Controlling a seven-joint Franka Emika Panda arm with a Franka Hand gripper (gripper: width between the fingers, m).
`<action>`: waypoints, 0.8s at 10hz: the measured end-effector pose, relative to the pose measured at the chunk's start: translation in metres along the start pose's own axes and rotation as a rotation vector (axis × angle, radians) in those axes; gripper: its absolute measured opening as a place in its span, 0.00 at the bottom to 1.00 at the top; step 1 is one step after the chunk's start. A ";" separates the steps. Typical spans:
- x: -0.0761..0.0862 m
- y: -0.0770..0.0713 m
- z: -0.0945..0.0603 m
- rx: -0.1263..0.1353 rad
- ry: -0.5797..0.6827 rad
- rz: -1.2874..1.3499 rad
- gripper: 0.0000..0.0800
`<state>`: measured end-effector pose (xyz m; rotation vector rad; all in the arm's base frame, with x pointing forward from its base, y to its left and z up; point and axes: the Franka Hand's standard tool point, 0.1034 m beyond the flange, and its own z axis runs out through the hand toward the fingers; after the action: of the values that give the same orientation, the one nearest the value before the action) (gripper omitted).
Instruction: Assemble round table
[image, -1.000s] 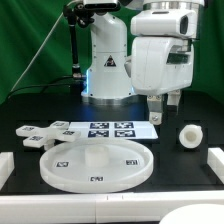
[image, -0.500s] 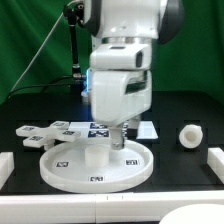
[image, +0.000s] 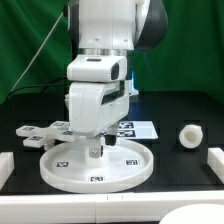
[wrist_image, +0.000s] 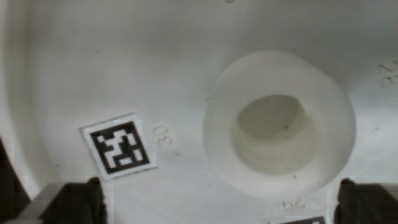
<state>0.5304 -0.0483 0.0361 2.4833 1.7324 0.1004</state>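
The large rimmed round disc (image: 60, 170) lies flat on the black table at the front, with several tags on its face. My gripper (image: 103, 148) hangs just above the disc's middle, jaws open and empty. In the wrist view the disc's raised central socket (wrist_image: 276, 125) and one tag (wrist_image: 121, 147) fill the picture, and my gripper (wrist_image: 222, 208) shows two dark fingertips (wrist_image: 80, 205) wide apart over bare disc surface. The short thick cylinder leg (image: 190, 135) lies at the exterior view's right. The cross-shaped foot piece (image: 42, 133) lies at the exterior view's left, behind the disc.
The marker board (image: 135, 128) lies behind the disc, partly hidden by the arm. White blocks stand at the front left (image: 5, 165) and front right (image: 215, 160) of the table. A green curtain hangs behind.
The arm has swung from the exterior view's right toward the left and come down over the disc's middle. The parts have not moved.
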 end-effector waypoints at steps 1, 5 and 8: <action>0.001 -0.002 0.002 0.005 -0.001 0.000 0.81; 0.004 -0.020 0.018 0.057 -0.023 0.026 0.81; -0.008 -0.014 0.019 0.055 -0.025 0.012 0.81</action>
<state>0.5164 -0.0522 0.0157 2.5227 1.7342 0.0230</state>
